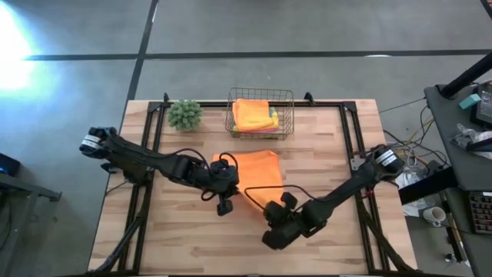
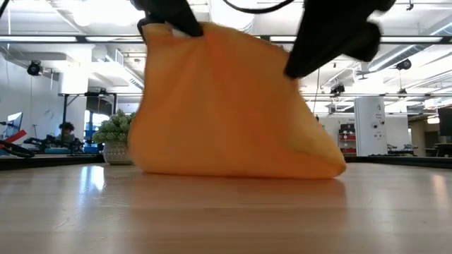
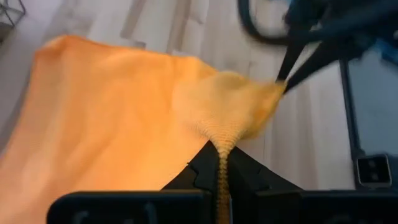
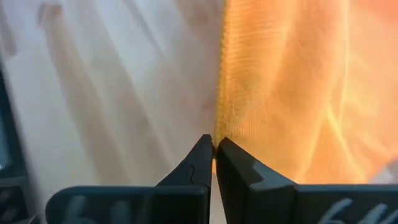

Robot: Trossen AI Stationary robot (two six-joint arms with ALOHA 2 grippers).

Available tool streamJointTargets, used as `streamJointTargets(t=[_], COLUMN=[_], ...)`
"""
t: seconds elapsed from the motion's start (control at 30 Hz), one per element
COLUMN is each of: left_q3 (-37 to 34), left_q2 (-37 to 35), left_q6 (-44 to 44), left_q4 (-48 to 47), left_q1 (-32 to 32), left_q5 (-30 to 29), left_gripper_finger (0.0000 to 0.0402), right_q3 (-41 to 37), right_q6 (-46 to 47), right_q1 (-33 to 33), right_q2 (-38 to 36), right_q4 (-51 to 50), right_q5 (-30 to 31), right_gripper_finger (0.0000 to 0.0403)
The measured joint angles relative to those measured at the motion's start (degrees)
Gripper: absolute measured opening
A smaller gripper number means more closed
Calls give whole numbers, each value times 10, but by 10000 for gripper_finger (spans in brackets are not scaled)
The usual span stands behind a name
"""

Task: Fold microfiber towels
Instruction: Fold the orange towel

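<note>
Evenly lit from overhead; ceiling strip lights (image 2: 63, 37) glowing in rows across the low view. Strong white glare on the floor (image 1: 15, 46) at the high view's upper left corner. Soft sheen on the bench (image 2: 226, 212) close to the low camera, nearest boards out of focus. Orange towel (image 3: 112, 118) bright, nearly blown out in both wrist views, weave sharp only by the left claw (image 3: 222, 158). Right claw (image 3: 289, 74) smeared with blur there. Faint shadows under the arms.

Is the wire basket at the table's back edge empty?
No, the wire basket holds folded microfiber towels, orange and yellow on top.
</note>
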Motion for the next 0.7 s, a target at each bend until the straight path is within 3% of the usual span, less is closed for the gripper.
streamJointTargets(t=[0.1, 0.23, 0.43, 0.7], left_q3=[0, 1, 31, 42], left_q2=[-5, -20, -38, -31], left_q6=[1, -3, -22, -75], left_q4=[-17, -22, -79, -118], left_q1=[-1, -7, -26, -55], left_q5=[20, 45, 50, 87], left_gripper_finger=[1, 1, 1, 1], right_q3=[15, 61, 135, 191], right_q6=[7, -3, -98, -157], right_q1=[1, 2, -2, -3], right_q2=[-14, -20, -23, -22], right_q4=[-40, -153, -248, -297], right_q5=[-45, -46, -68, -25], right_gripper_finger=[8, 8, 8, 8])
